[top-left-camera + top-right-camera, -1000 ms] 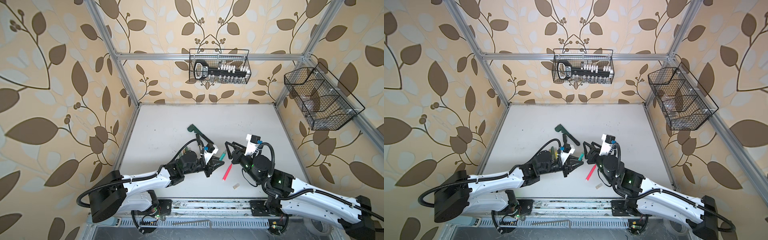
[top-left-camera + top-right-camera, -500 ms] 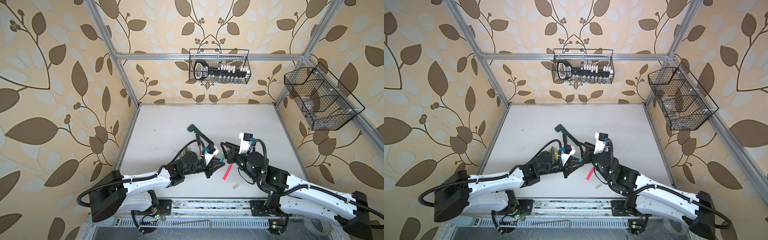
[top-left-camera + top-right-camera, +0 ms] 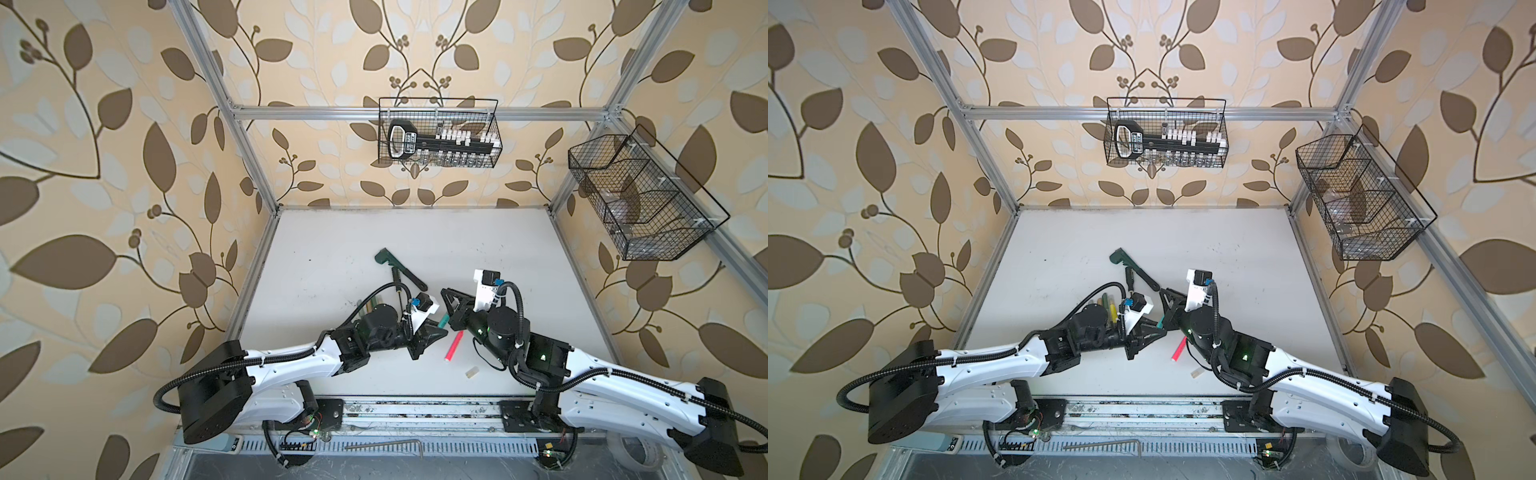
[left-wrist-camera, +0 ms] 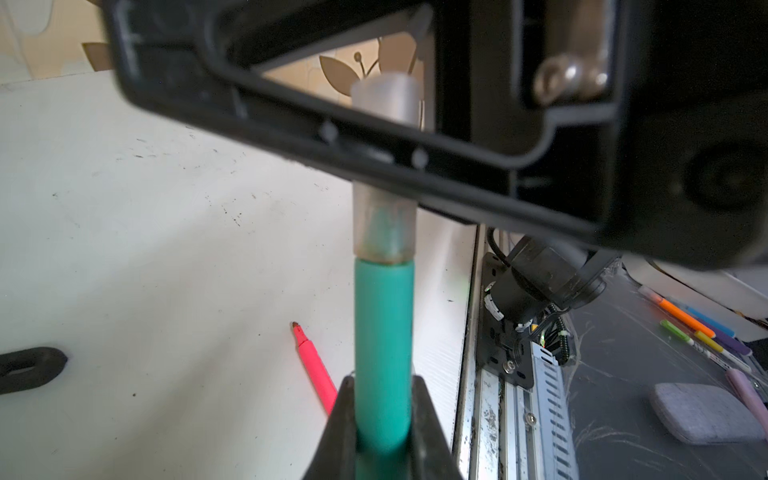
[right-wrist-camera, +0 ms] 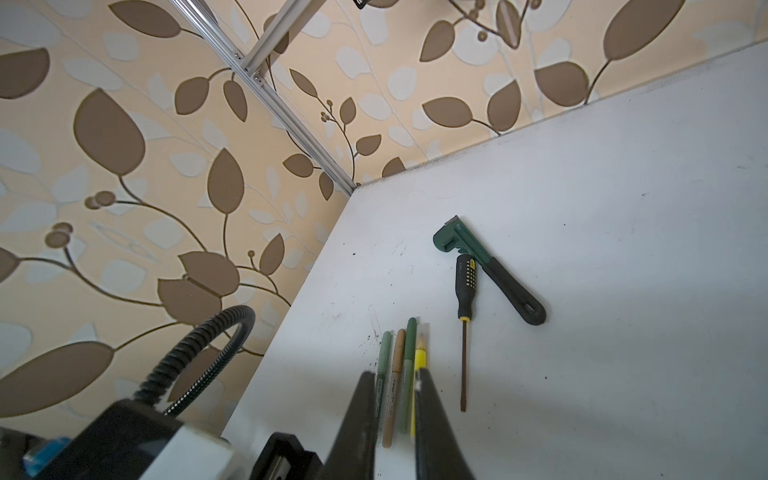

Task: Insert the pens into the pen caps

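My left gripper (image 4: 382, 380) is shut on the teal green pen (image 4: 383, 332), which hangs above the table. A pale translucent pen cap (image 4: 384, 224) sits over its tip. A finger (image 4: 291, 137) of my right gripper crosses in front of that cap, and the jaws stand narrow around it. In both top views the left gripper (image 3: 440, 331) (image 3: 1154, 332) and right gripper (image 3: 448, 309) (image 3: 1165, 309) meet at mid-table. In the right wrist view, the cap does not show between the right gripper's (image 5: 390, 378) fingers. The neon pink pen (image 3: 454, 346) lies uncapped, with a loose beige cap (image 3: 470, 372) nearby.
Grey-green (image 5: 384, 365), gold-brown (image 5: 395, 374), dark green (image 5: 409, 361) and yellow (image 5: 420, 361) pens lie side by side under my left arm. A green wrench (image 5: 486, 266) and a screwdriver (image 5: 464, 316) lie behind them. Wire baskets (image 3: 438, 137) (image 3: 640, 199) hang on the walls.
My right gripper has moved left to the teal pen's tip and its wide-open jaws have narrowed around the cap. The left gripper has kept its hold and barely moved.
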Controlling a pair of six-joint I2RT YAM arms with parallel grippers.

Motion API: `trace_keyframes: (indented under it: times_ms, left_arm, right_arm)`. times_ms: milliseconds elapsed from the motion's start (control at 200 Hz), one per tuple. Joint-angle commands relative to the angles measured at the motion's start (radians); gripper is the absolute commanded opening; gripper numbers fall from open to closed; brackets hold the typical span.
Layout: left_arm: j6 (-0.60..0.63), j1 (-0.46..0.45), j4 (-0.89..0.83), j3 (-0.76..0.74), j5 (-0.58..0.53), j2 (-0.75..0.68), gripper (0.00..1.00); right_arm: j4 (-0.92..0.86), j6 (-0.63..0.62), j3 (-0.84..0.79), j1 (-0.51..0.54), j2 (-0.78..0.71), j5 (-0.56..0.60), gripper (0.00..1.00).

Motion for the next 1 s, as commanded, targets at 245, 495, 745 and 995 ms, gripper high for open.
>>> trace_keyframes:
  times_ms: [245, 495, 745, 995]
  left_arm:
    - [0.020, 0.000, 0.051, 0.093, -0.179, -0.041, 0.00]
    - [0.078, 0.000, -0.026, 0.184, -0.263, -0.129, 0.00]
    - [0.120, 0.014, -0.049, 0.279, -0.275, -0.135, 0.00]
    - [0.122, 0.069, -0.038, 0.344, -0.252, -0.124, 0.00]
  right_arm:
    - [0.143, 0.047, -0.115, 0.138, 0.062, -0.073, 0.00]
    - [0.192, 0.020, -0.133, 0.226, 0.096, -0.043, 0.00]
    - [0.267, -0.009, -0.152, 0.302, 0.121, -0.023, 0.00]
    - [0.340, -0.015, -0.181, 0.350, 0.138, 0.003, 0.00]
